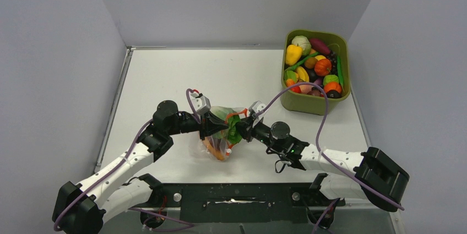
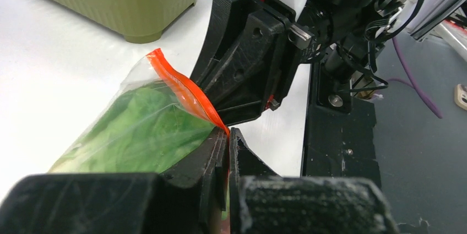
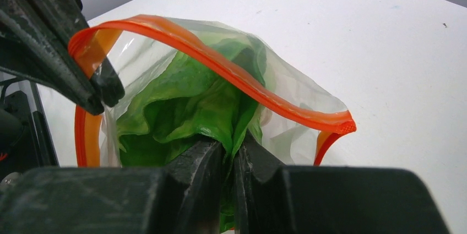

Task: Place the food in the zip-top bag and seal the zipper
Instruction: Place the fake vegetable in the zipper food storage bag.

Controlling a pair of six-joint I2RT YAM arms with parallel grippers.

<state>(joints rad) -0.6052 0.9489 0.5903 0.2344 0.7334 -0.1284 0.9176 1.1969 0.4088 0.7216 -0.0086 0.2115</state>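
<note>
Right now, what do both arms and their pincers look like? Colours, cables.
Left arm and right arm match: white link shells, black joints and bases, a purple cable looping along each. Left pincer and right pincer are matte black, rough-textured, tapering to wedge tips.

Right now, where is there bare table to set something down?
The table is bare behind the bag out to its far-left corner, and between bag and tub. Crowded: the centre, where left fingers pinch the bag and right fingers a leaf in its mouth.
</note>
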